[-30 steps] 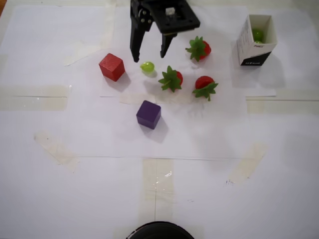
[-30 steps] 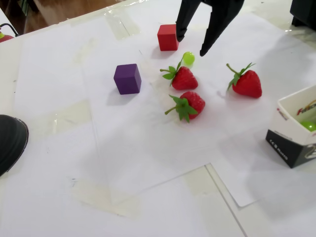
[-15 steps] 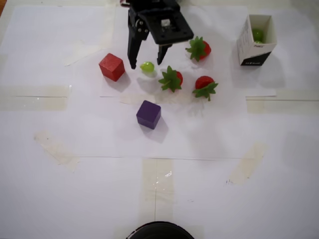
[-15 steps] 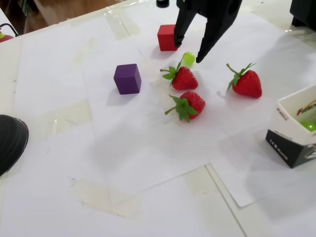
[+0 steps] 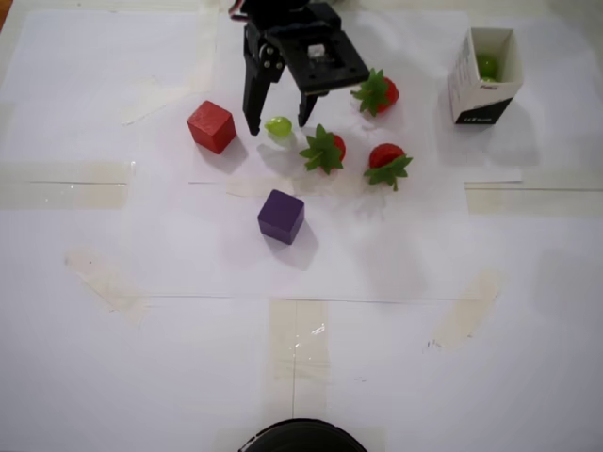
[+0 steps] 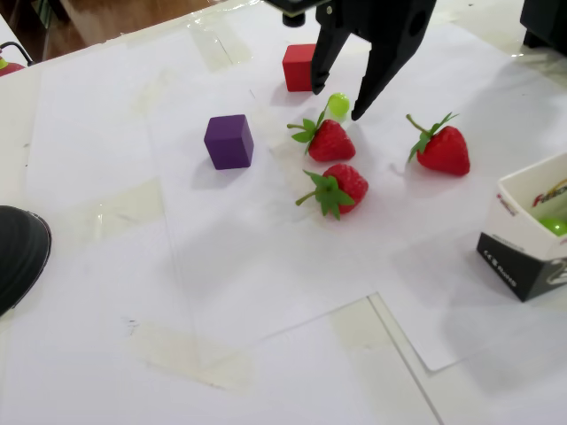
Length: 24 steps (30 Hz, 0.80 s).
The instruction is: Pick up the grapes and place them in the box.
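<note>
I'm looking over the table [image 5: 141, 358], my claw [image 5: 278, 125] spread wide and straddling a grape [image 5: 278, 126] lying beside the red cube [image 5: 211, 126]; the box [image 5: 482, 77] is standing far right in the overhead view, another grape [image 5: 487, 65] sitting inside.

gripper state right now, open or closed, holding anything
Gripper: open, holding nothing; its fingers straddle the loose grape on the paper, not yet closed on it.
</note>
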Each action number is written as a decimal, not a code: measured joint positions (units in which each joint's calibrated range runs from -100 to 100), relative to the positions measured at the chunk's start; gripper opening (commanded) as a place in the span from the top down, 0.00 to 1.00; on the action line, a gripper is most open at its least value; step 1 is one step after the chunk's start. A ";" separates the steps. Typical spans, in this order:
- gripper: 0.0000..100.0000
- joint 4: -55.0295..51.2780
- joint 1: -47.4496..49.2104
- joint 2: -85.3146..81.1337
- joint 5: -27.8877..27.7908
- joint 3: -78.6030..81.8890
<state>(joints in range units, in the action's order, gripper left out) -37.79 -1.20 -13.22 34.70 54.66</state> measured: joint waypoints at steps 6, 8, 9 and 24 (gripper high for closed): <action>0.81 0.00 0.00 0.73 0.00 0.00; 0.81 0.00 0.00 0.73 0.00 0.00; 0.81 0.00 0.00 0.73 0.00 0.00; 0.87 0.47 0.07 1.00 0.24 0.00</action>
<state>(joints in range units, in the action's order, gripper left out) -37.31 -1.12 -12.22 34.95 54.66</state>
